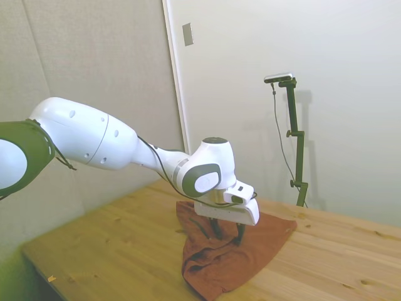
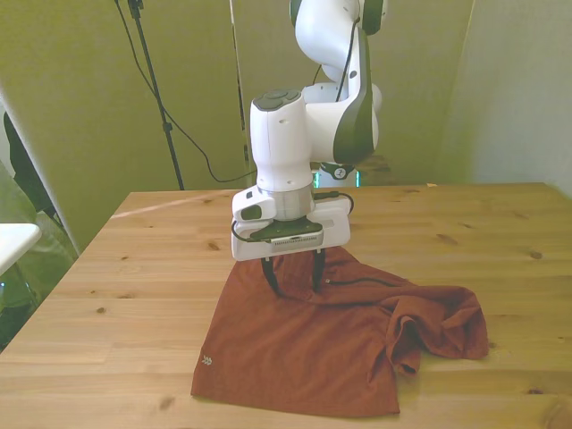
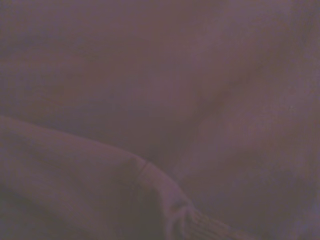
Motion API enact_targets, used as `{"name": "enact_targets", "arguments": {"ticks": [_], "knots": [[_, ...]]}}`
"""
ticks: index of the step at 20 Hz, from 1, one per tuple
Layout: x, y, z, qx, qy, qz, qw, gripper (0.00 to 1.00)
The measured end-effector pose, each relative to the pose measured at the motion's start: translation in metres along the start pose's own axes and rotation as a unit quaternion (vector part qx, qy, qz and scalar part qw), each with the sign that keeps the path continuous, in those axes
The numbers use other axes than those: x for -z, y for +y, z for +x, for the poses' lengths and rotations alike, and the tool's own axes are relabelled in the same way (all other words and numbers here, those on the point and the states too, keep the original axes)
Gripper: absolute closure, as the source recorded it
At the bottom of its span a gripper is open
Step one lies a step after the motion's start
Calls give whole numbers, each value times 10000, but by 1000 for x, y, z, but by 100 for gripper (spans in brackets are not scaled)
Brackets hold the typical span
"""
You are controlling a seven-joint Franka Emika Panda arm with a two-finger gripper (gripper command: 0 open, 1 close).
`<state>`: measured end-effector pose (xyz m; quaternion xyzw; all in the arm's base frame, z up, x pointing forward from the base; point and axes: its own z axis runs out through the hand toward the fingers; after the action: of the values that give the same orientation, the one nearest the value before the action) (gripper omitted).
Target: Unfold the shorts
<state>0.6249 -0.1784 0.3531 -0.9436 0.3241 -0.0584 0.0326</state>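
- Near the middle of the front view, the gripper (image 2: 293,284) stands upright over the shorts (image 2: 331,344), its two dark fingers (image 2: 269,275) parted by a moderate gap and their tips down at the cloth; they hold nothing that can be seen.
- The shorts lie on the table (image 2: 134,268) in the lower centre of the front view: a fairly flat panel at lower left and a crumpled, folded-over bunch at lower right.
- In the side view the gripper (image 1: 227,232) sits above the upper part of the shorts (image 1: 232,257), at centre frame.
- Likely risk: the fingers close on flat cloth and pinch both layers, so a lift would drag the whole garment rather than open the fold.
- Another risk: the tips press hard into the table and slip off without gathering any fabric.
- The bunch at lower right lies apart from the fingers; a pull from this spot may leave it folded.
- The wrist view shows only dim, blurred cloth with a fold and a ribbed edge (image 3: 210,227), so it cannot confirm layer count.
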Motion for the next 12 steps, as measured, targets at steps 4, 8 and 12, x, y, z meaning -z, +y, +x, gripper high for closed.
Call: {"name": "enact_targets", "arguments": {"ticks": [4, 8, 12], "knots": [[-1, 3, 0, 18, 48, 9, 10000, 100], [0, 3, -2, 50, 39, 12, 10000, 100], [6, 2, -8, 90, 47, 10, 9999, 100]]}}
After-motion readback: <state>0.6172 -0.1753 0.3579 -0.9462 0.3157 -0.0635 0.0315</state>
